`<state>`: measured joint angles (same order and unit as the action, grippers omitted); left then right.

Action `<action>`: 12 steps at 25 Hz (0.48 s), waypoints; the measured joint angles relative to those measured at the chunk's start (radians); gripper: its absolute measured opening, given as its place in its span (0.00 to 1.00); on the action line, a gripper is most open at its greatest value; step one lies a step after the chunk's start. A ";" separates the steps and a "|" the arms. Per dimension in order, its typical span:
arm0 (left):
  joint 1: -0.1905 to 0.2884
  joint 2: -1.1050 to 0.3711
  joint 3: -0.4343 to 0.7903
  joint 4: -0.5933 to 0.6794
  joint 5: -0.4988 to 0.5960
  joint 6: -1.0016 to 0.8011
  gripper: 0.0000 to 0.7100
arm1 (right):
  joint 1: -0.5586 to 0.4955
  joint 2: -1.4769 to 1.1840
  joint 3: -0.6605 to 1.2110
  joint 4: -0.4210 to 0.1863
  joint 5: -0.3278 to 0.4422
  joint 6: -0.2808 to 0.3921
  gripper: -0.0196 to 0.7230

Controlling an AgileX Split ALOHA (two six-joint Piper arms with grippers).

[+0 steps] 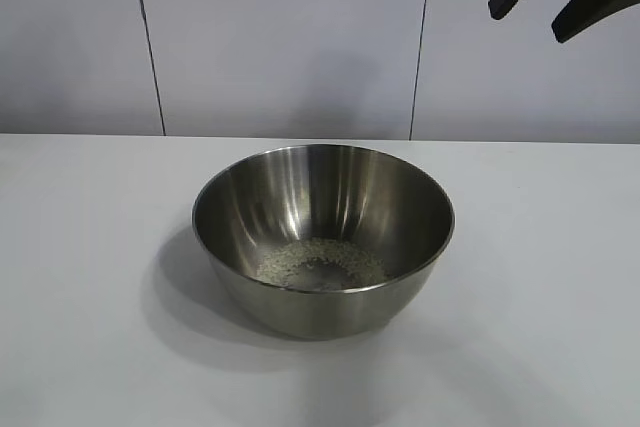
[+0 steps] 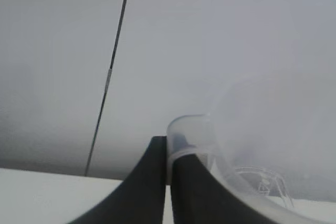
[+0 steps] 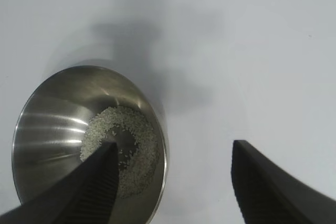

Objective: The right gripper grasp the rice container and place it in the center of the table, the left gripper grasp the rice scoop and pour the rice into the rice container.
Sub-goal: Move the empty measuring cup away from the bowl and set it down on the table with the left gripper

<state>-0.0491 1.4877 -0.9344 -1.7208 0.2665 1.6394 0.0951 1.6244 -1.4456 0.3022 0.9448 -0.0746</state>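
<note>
The rice container [image 1: 322, 237], a large shiny steel bowl, stands in the middle of the white table [image 1: 90, 277]. A thin ring of rice [image 1: 320, 265] lies on its bottom. It also shows in the right wrist view [image 3: 68, 124] with the rice [image 3: 131, 156]. My right gripper [image 1: 524, 28] is open and empty, high above the table at the back right, apart from the bowl; in its own view its gripper [image 3: 176, 148] hangs over the bowl's edge. My left gripper [image 2: 167, 142] is out of the exterior view; it is shut on the rim of the translucent rice scoop [image 2: 220, 150].
A grey panelled wall [image 1: 290, 37] with dark vertical seams stands behind the table. Nothing else lies on the tabletop around the bowl.
</note>
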 joint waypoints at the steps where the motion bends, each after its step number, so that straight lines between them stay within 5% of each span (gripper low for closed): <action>1: 0.001 0.000 0.023 0.000 0.004 0.073 0.01 | 0.000 0.000 0.000 0.000 0.000 0.000 0.61; 6: 0.001 0.022 0.082 0.000 0.035 0.356 0.01 | 0.000 0.000 0.000 0.000 -0.001 0.000 0.61; 12: 0.001 0.142 0.089 0.001 0.078 0.440 0.01 | 0.000 0.000 0.000 0.000 -0.001 0.000 0.61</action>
<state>-0.0481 1.6293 -0.8458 -1.7198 0.3446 2.0794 0.0951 1.6244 -1.4456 0.3022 0.9441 -0.0746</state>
